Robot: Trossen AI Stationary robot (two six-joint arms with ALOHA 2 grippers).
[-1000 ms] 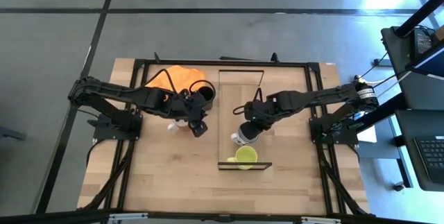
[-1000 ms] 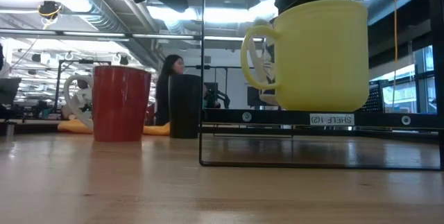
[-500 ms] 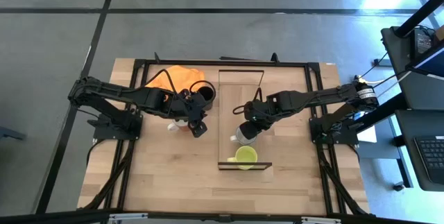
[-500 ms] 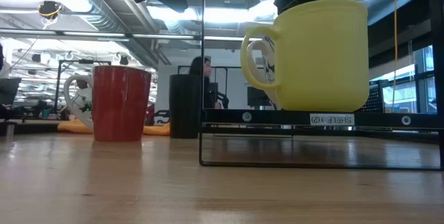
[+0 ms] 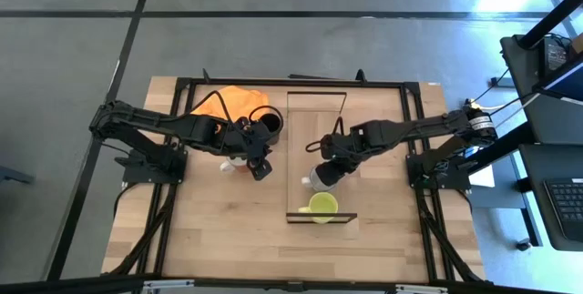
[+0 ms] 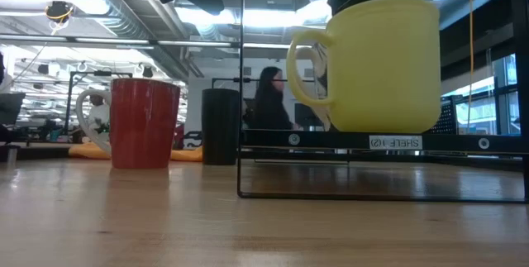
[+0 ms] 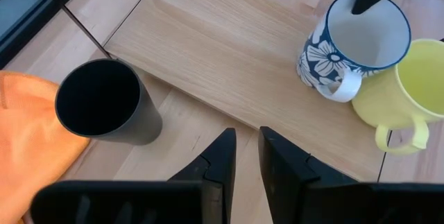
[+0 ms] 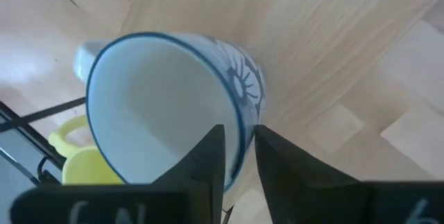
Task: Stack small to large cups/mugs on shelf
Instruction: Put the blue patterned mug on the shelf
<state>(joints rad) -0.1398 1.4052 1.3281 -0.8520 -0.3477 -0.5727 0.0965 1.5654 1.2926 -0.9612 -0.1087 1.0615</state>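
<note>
Right gripper (image 8: 232, 156) parted around the flowered white mug's (image 8: 173, 106) rim, beside the yellow-green mug (image 5: 322, 205).

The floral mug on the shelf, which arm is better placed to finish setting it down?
Right: the right gripper straddles the floral mug's rim on the shelf. The left gripper hangs off-shelf.
</note>
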